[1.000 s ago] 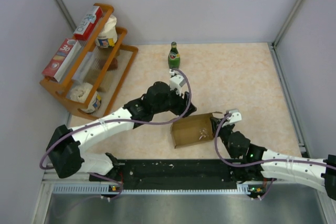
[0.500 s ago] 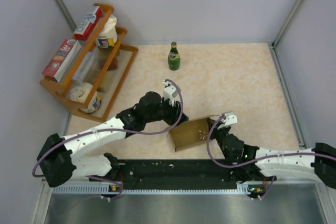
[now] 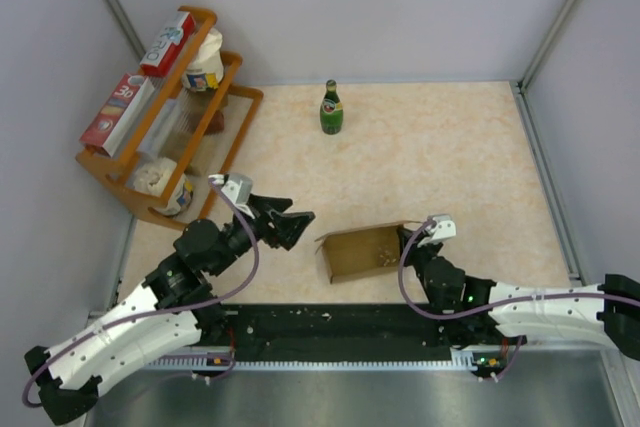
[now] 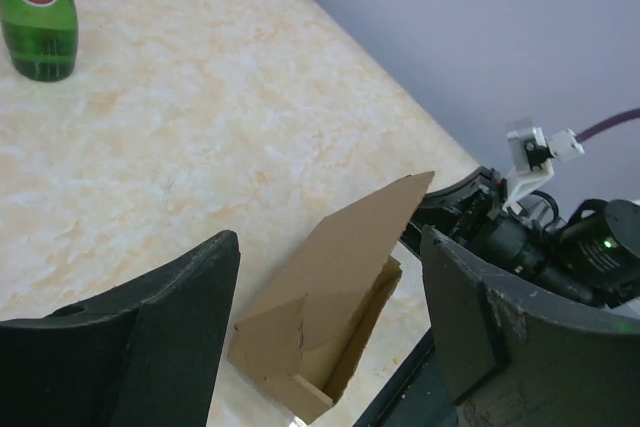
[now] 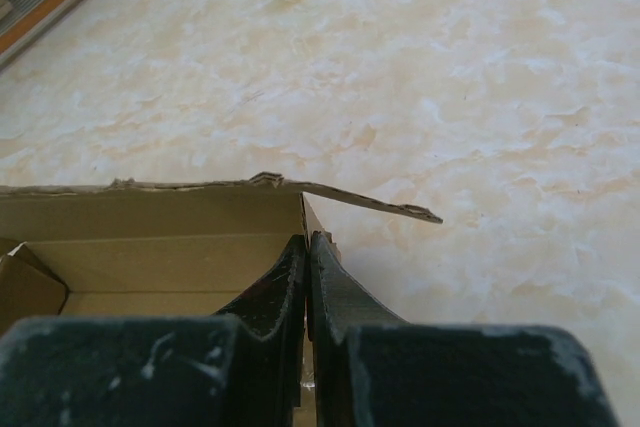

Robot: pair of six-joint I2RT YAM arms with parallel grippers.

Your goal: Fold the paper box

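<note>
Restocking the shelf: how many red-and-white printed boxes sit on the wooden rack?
2. The far box lies at the wooden rack's back end; the near box along its left side. Others may be hidden.

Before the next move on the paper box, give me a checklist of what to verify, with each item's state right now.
1. Right fingers clamped on the paper box: ok, shut on its end wall.
2. Left gripper open and apart from the box: ok.
3. Box closed up: not ok, it lies open-topped and a flap sticks outward.
4. Green bottle out of the working area: ok, upright at the far side of the table.
5. Box base flat on the table: cannot tell.
</note>
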